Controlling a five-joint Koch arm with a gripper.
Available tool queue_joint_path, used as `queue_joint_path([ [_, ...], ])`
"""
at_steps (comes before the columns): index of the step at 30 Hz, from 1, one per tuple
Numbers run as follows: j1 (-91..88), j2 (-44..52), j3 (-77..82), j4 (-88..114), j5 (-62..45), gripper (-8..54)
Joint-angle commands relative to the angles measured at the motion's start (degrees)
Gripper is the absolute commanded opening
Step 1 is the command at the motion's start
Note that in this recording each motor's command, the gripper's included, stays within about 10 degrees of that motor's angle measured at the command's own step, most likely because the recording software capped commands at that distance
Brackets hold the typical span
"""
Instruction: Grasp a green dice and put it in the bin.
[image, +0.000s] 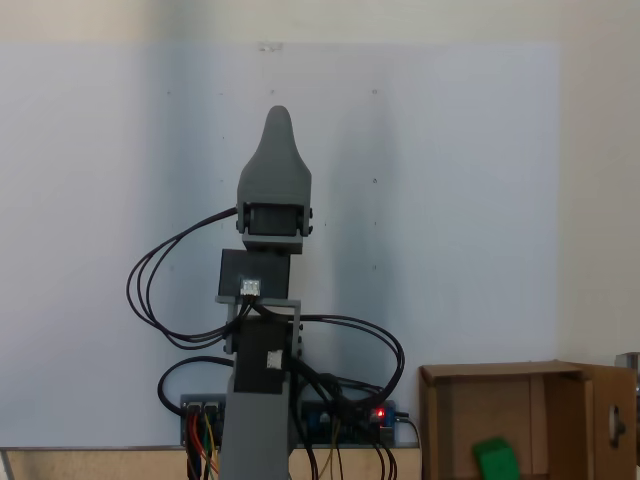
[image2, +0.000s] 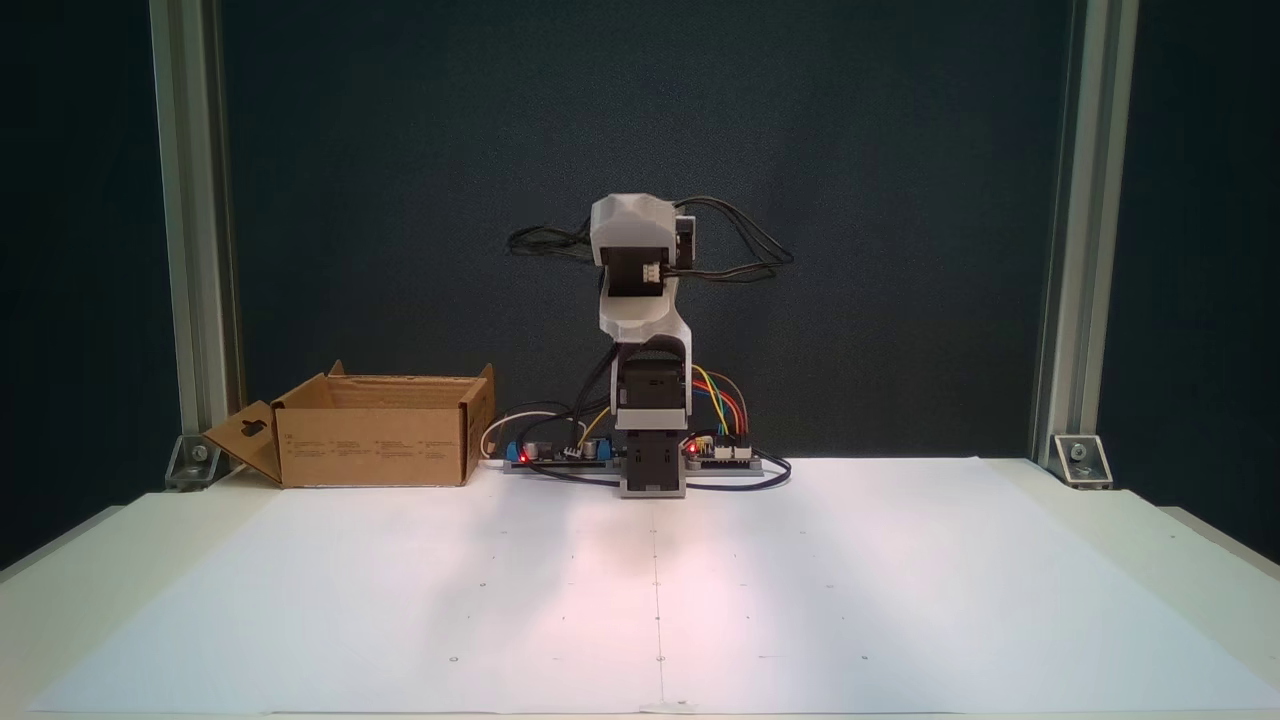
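the small bright green dice (image: 495, 459) lies inside the brown cardboard bin (image2: 375, 443), which stands on the white tabletop (image2: 640, 590) beside the folded grey arm (image2: 640, 330). the pincer (image: 277, 135) points toward the front camera; its opening cannot be told.

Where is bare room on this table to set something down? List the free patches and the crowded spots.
Free: the wide white sheet in front of the arm's base, out to both side posts. Crowded: the back edge, where circuit boards and wires flank the base, and the left rear corner, taken by the bin, which already holds the green dice.
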Motion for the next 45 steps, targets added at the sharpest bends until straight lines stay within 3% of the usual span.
queue_joint_path([
  [1, -0.26, 6.50, -0.26, -9.74, -1.14, 44.2],
  [25, -0.18, 6.33, 19.25, -37.51, -0.88, 43.9],
  [35, -0.09, 6.24, 35.24, -52.45, -1.05, 44.6],
  [45, -0.44, 6.24, 35.60, -65.55, -1.05, 44.6],
])
